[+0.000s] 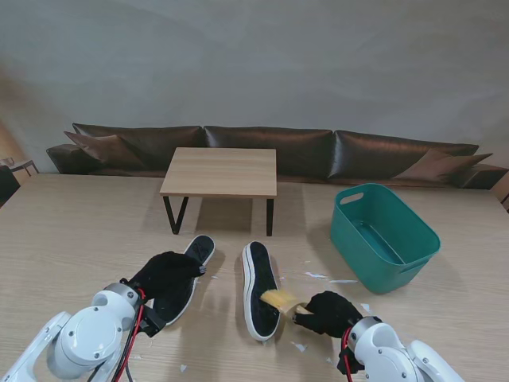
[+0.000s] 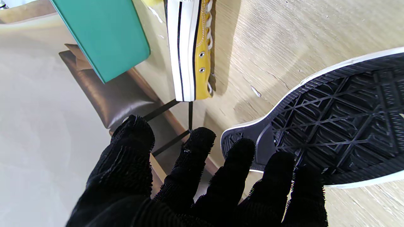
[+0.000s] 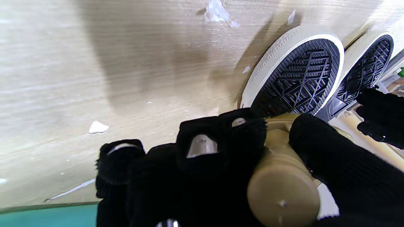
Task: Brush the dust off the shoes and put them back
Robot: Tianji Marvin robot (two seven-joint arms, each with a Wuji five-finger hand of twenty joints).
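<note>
Two yellow canvas shoes lie on the wooden table with their black soles turned up. My left hand, in a black glove, rests with its fingers spread over the left shoe, covering its nearer half; its sole shows on the right of the left wrist view. My right hand is shut on a tan brush, its handle in my fist. The brush head touches the middle of the right shoe, whose sole and yellow side both show.
A green plastic basket stands to the right, farther from me than the right hand. A small wooden side table stands beyond the shoes, with a brown sofa behind. White scraps lie scattered around the right shoe.
</note>
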